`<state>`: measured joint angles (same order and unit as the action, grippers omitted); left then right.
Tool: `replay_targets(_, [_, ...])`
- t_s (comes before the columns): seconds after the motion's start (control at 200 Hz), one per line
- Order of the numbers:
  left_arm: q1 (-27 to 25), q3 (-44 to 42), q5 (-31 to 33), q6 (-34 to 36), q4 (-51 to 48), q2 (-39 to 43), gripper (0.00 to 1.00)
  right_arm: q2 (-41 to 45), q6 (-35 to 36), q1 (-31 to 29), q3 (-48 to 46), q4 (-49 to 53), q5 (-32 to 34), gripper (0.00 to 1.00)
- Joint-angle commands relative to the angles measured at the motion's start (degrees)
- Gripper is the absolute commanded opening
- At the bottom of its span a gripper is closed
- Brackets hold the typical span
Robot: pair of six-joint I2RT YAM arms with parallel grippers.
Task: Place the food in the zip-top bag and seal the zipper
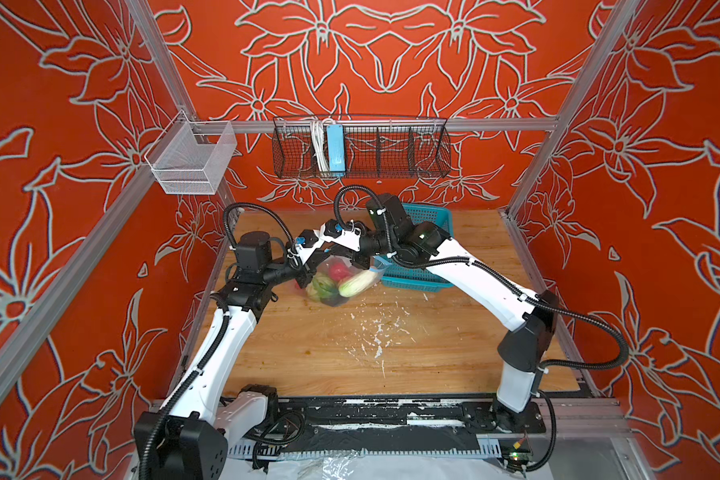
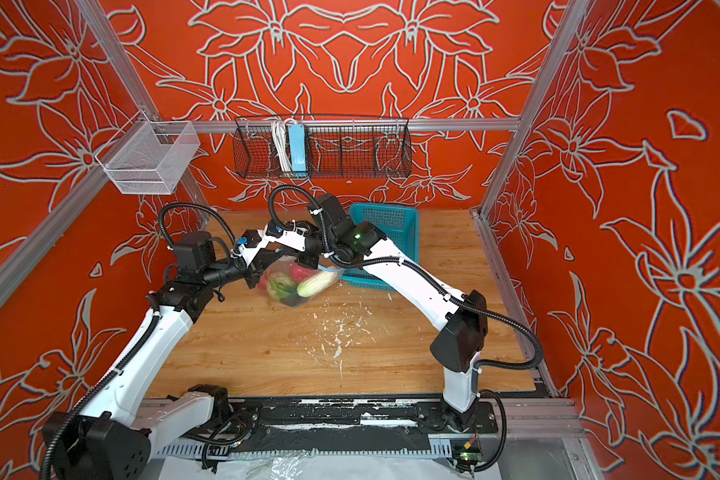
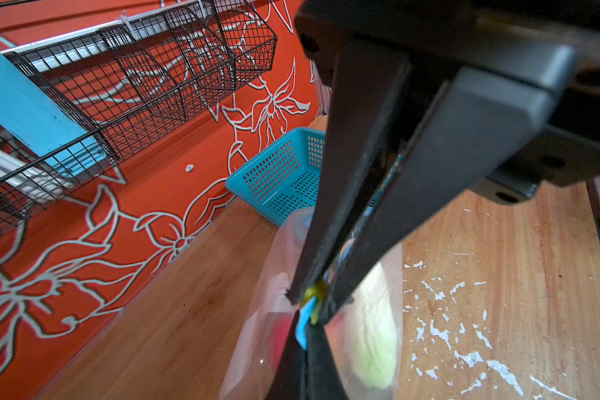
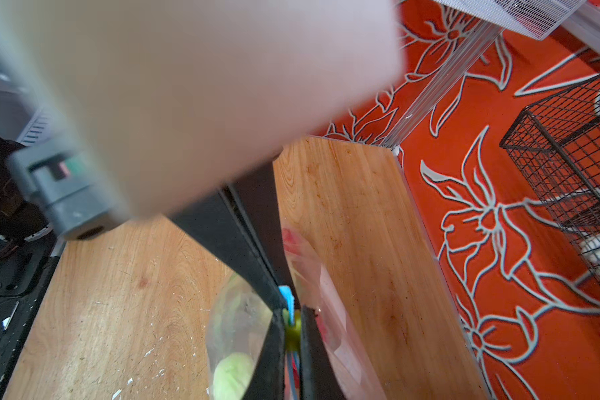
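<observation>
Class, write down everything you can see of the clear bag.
The bag is clear, crinkly plastic, bulging with red, green and whitish toy produce, its bottom on the wooden table beside the teal basket. A blue strip edges its mouth: the right gripper pinches the yellow slider, the left gripper the strip.

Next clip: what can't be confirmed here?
- How far the zipper is closed: in both top views the arms cover the zip-top bag mouth; wrist views show only the slider tab pinched by the right end effector.
- Food count: pieces overlap behind crinkled plastic.
- Teal basket contents: right arm covers part of it.
- Right wrist view: a blurred white shape fills its upper part.
</observation>
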<state>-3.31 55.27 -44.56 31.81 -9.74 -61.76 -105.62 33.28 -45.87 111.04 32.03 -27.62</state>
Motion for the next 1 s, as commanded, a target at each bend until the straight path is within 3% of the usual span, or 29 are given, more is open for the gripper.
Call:
replay_targets(0.0, [-0.4, 0.0, -0.4, -1.0, 5.6, 2.2, 0.00, -0.4, 2.2, 0.8, 1.5, 6.7, -1.0, 0.00])
replay_targets(0.991, [-0.5, 0.2, 1.3, -3.8, 7.4, 2.9, 0.00, -1.6, 4.6, 3.6, 1.1, 10.3, 1.5, 0.00])
